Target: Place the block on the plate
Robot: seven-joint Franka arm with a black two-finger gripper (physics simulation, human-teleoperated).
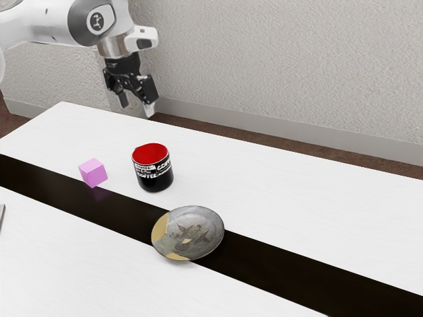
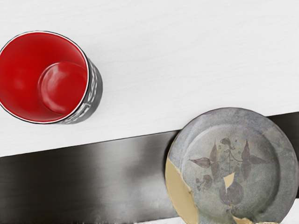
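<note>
— First, the background, please?
— Behind the table [image 1: 284, 191], a rough pale wall [image 1: 277, 66] with a grey skirting strip [image 1: 264, 125], and brown floor [image 1: 198, 131] below. Across the white tabletop, a dark stripe [image 1: 264, 261].
— Any writing to read?
— Yes, on the black mug [image 1: 155, 178], upright and red inside: can read "COFFEE" in white letters. Around it, more white lettering, too small to read with certainty. On the round cap of the arm [image 1: 53, 21], a small black emblem [image 1: 97, 22], without readable word.
— And on the plate [image 1: 188, 233]?
— Only a drawing of leaves and flowers, with sand-coloured patches at the rim; lying across the dark stripe, near the mug.
— Now the gripper [image 1: 137, 105], how far open?
— Spread rather wide, with a clear gap between the two fingers [image 1: 151, 109]. Holding nothing, touching nothing, hanging above the table's height.
— And the block [image 1: 93, 173]?
— Pink-violet, resting on the table at the edge of the dark stripe, near the mug, and well apart from the plate. Not on the plate, to be exact.
</note>
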